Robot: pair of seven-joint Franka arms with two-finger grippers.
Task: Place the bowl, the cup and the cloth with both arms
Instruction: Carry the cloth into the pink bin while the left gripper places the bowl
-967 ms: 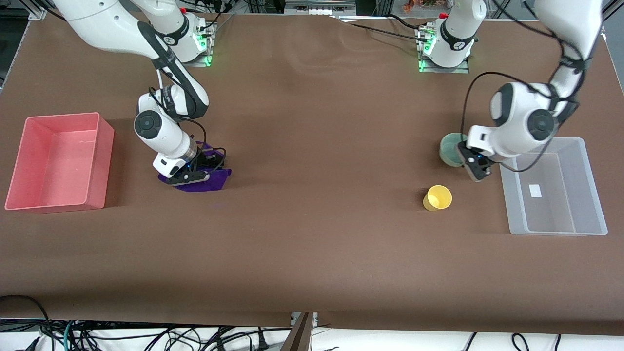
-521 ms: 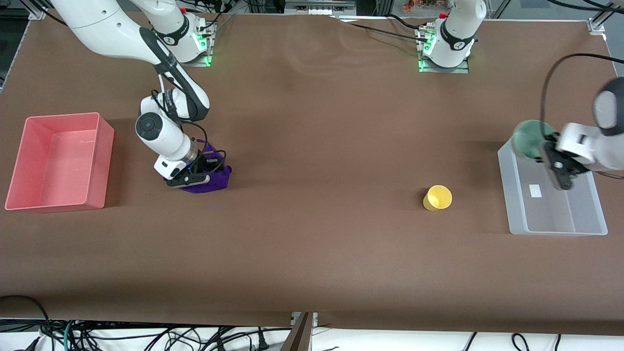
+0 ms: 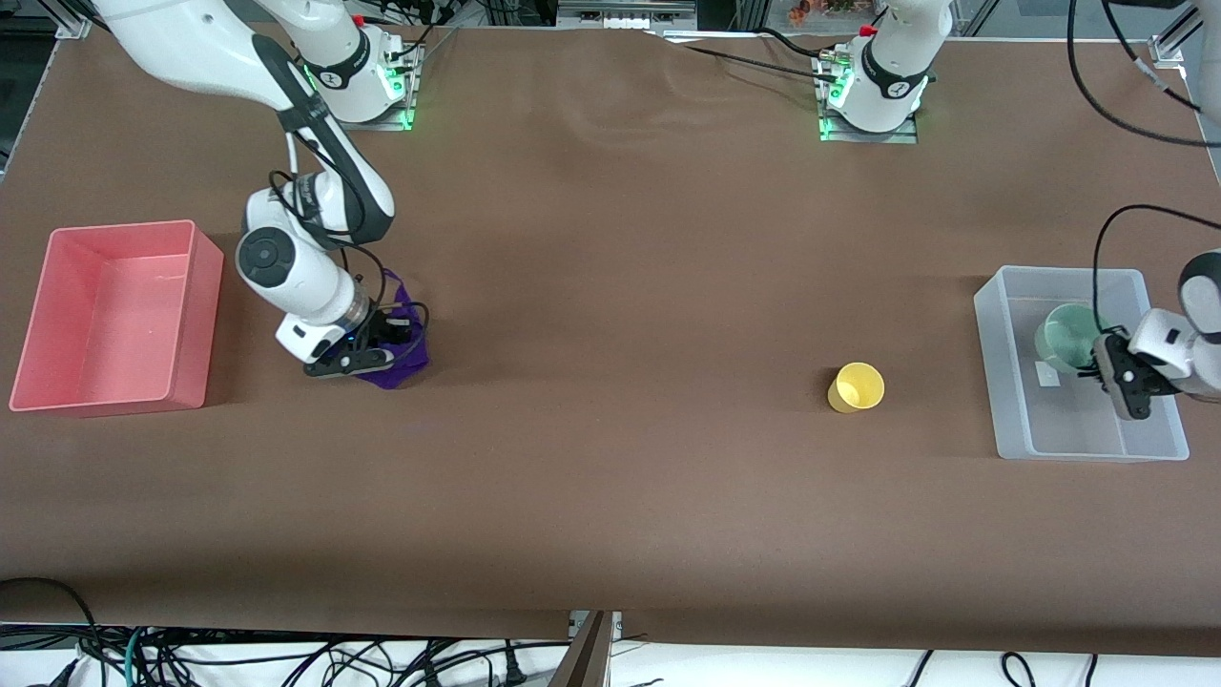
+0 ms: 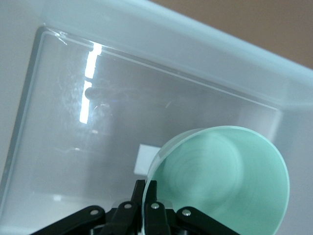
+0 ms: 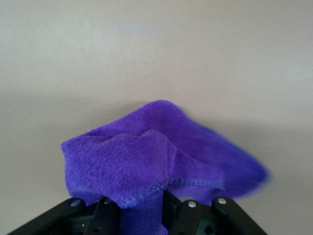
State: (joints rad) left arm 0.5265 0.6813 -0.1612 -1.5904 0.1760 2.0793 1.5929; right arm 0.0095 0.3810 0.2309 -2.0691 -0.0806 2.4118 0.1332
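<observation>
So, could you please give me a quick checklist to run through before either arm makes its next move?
1. Left gripper pinches the bowl by its rim: ok.
2. Bowl is over the clear bin, inside its walls: ok.
3. Bowl is resting on the bin floor, ready for release: cannot tell.
4. Right gripper is shut on the cloth: ok.
5. Cloth is over the pink bin: not ok, it is between that bin and the table's middle.
6. Cup stands free on the table, untouched, away from both bins: ok.
</observation>
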